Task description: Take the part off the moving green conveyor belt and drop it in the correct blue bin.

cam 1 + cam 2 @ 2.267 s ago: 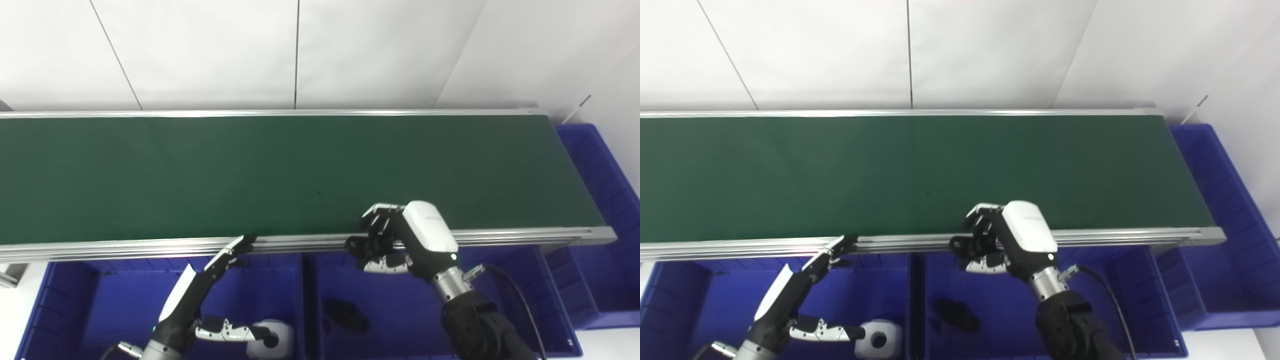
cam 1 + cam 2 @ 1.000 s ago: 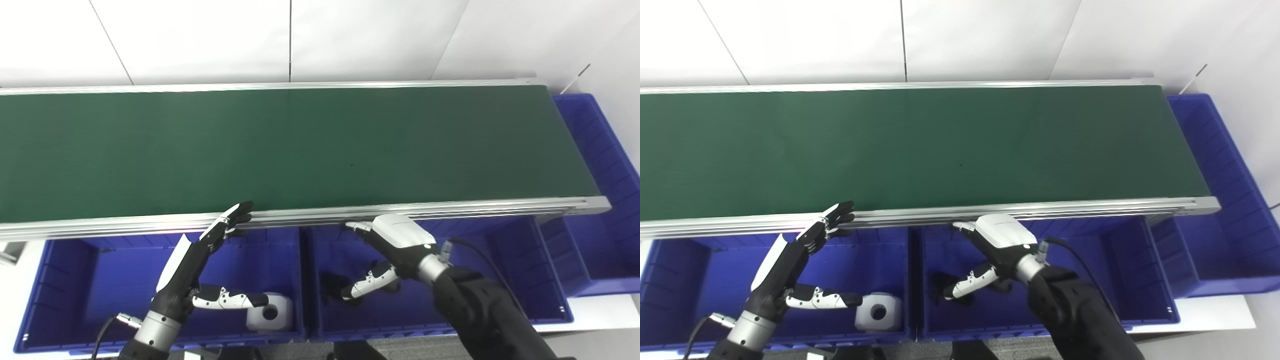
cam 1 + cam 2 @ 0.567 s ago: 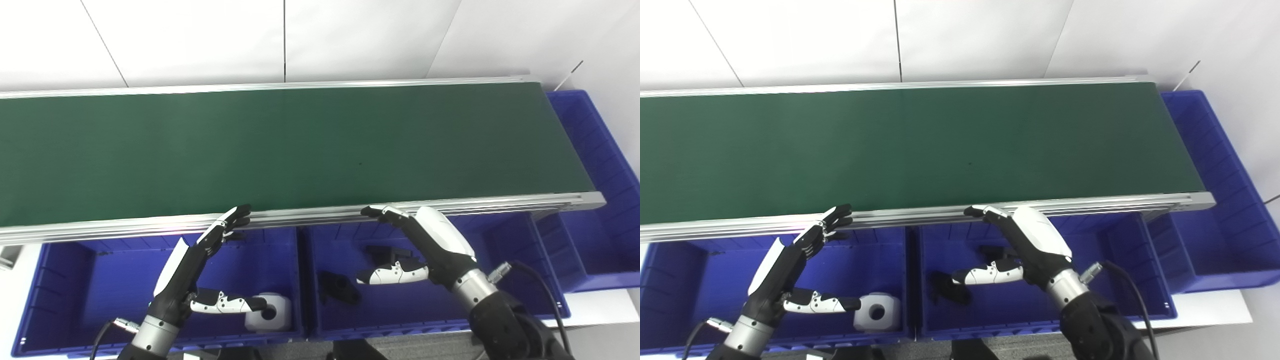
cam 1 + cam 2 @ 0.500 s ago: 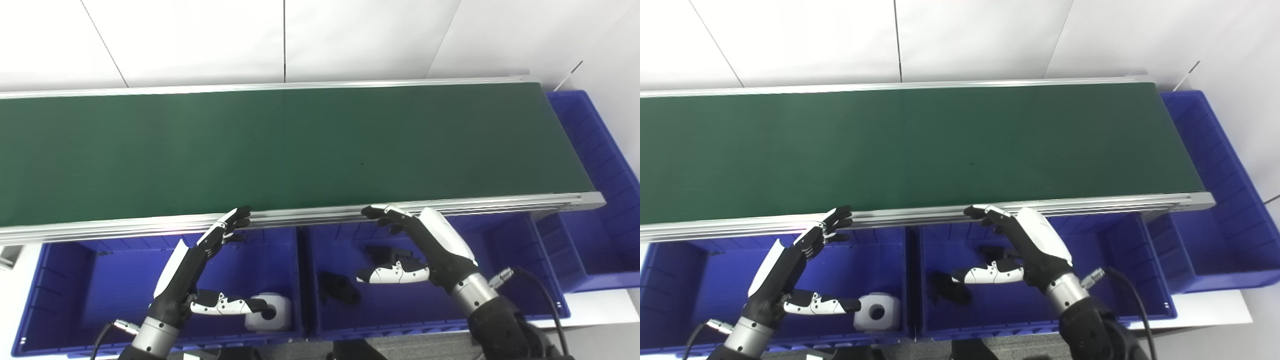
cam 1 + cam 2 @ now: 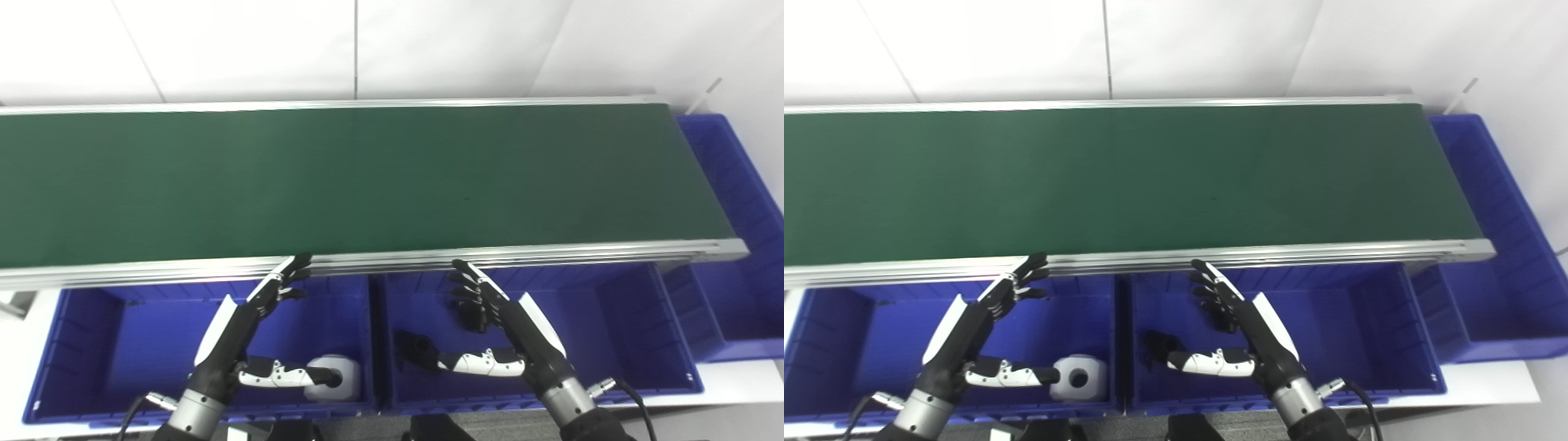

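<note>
The green conveyor belt (image 5: 367, 184) carries no part. My right hand (image 5: 514, 331) is open and empty, fingers spread, over the middle blue bin (image 5: 612, 331). A black part (image 5: 413, 346) lies on that bin's floor by my thumb. A second dark part lies behind my fingers and is mostly hidden. My left hand (image 5: 229, 334) is open and empty over the left blue bin (image 5: 122, 343), fingertips close to the belt's near rail. A white part with a round hole (image 5: 331, 376) lies in the left bin, by my left thumb.
The belt's aluminium near rail (image 5: 551, 254) runs just beyond both hands. A third blue bin (image 5: 756, 208) stands past the belt's right end. White wall panels rise behind the belt.
My right hand, shut on a black part at the rail, lowered into the middle bin, opened and let it go; it is now spread and drawn back. The camera tilted down. The left hand barely moved.
</note>
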